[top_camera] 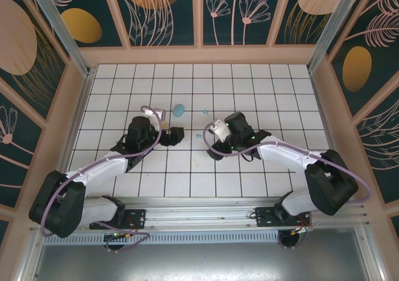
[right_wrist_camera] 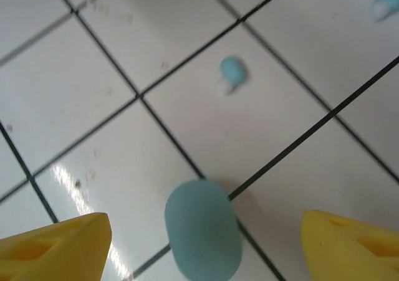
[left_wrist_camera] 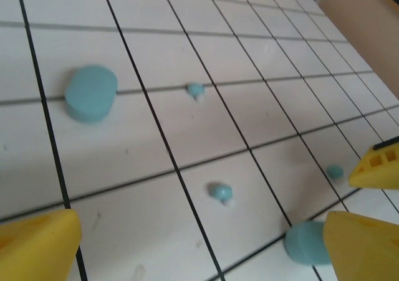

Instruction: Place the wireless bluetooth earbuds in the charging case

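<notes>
We saw a white tiled tabletop (top_camera: 274,88) within floral wall panels (top_camera: 165,10), left end effector (left_wrist_camera: 199,247) and right end effector (right_wrist_camera: 202,247) spread wide.

Light-blue pieces on the white tiles. Far case (left_wrist_camera: 91,93): a smooth oval pebble, lying flat across a grout line. Near case (left_wrist_camera: 305,242): same shape and colour, also straddling a line. First earbud (left_wrist_camera: 196,90): a tiny rounded body with a pale tip, on the same grout line as the far case. Second earbud (left_wrist_camera: 221,192): alike, mid-tile between the cases. Third earbud (left_wrist_camera: 335,171): a small dot (too blurred for detail), near the near case.
</notes>
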{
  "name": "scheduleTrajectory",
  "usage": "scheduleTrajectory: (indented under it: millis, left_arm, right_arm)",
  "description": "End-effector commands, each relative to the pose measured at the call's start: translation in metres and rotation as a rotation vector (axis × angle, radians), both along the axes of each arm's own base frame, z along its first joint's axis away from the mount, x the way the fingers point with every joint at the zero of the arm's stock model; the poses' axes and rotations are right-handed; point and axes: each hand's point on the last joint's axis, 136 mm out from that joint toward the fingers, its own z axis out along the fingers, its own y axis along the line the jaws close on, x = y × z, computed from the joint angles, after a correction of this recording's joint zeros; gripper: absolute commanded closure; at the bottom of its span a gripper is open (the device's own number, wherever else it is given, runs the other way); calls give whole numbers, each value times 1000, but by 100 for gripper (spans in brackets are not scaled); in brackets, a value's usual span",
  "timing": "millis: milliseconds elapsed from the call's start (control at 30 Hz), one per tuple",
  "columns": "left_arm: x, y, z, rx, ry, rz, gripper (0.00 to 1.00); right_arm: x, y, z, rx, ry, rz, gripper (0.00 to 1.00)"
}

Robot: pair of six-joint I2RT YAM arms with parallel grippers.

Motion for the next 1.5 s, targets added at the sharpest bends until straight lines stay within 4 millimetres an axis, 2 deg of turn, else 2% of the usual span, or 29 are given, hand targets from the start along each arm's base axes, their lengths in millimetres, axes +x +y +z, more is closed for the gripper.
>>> scheduleTrajectory:
  millis: [0, 233, 433, 533, 600, 767, 867, 1000, 1133, 1333, 1467]
  left_arm:
    - [-9, -4, 4, -58, -27, -33, 1]
    - [-15, -9, 7, -18, -60, -100, 1]
    - [-12, -9, 12, -17, -83, -96, 1]
    - [-8, -4, 14, -7, -98, -67, 1]
    - [-5, -1, 15, 0, -101, -41, 2]
    - [5, 11, 14, 54, -74, 41, 1]
    - [-2, 6, 26, 33, -140, -12, 2]
    - [-20, -7, 52, -8, -280, -148, 2]
    - [-39, -20, 70, 11, -407, -299, 12]
    - [-79, -41, 83, 62, -618, -607, 26]
    - [-83, -44, 91, 106, -694, -672, 30]
  right_arm:
    - [-7, -11, -13, -111, 2, 49, 20]
    - [-1, -14, -31, -151, 15, 50, 14]
    - [-9, -16, -56, -217, 106, 76, 15]
    - [-8, -16, -60, -224, 110, 82, 17]
    - [-6, -16, -60, -230, 103, 86, 21]
    - [-6, -20, -62, -275, 95, 104, 40]
    - [-8, -22, -62, -289, 89, 115, 52]
    - [-9, -17, -52, -261, 76, 131, 58]
    - [-9, -8, -35, -212, 48, 147, 62]
    - [-9, 7, 16, -102, -14, 187, 65]
    - [-15, 15, 52, -42, -35, 230, 67]
